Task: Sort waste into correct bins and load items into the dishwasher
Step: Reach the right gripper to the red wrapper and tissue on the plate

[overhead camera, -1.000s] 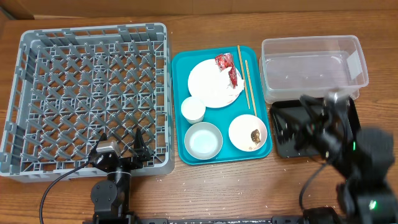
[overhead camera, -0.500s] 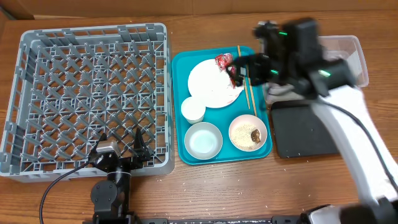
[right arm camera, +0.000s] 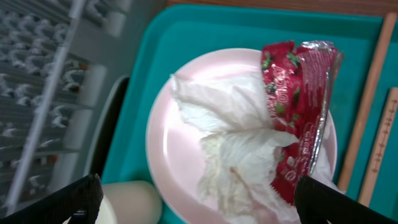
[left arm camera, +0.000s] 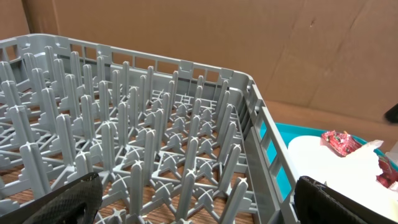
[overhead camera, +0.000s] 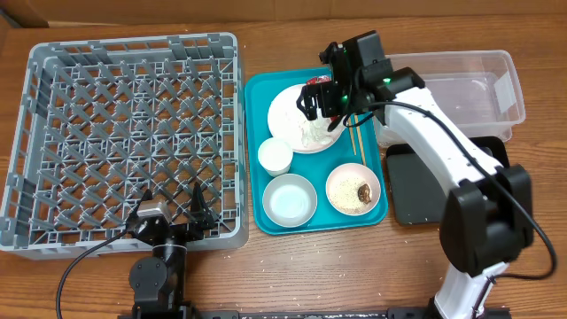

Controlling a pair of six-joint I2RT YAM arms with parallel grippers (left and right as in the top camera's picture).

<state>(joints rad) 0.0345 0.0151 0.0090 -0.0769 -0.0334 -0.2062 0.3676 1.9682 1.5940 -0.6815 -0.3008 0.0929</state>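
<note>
Crinkled foil red wrapper [right arm camera: 298, 93] on crumpled paper napkin [right arm camera: 236, 143] — round glossy plate [right arm camera: 166, 146].

The right arm [overhead camera: 434, 133] has white links, black joints, green lights and black fingers [right arm camera: 74, 202].

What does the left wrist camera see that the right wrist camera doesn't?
Only the left wrist view shows the brown cardboard standing behind everything, and it looks right into the rack from up close. Only the right wrist view shows the chopsticks and the cup. Both views show the plate with the red wrapper on it, the teal tray and some of the rack, though the right wrist view catches just a blurry corner of it.
</note>
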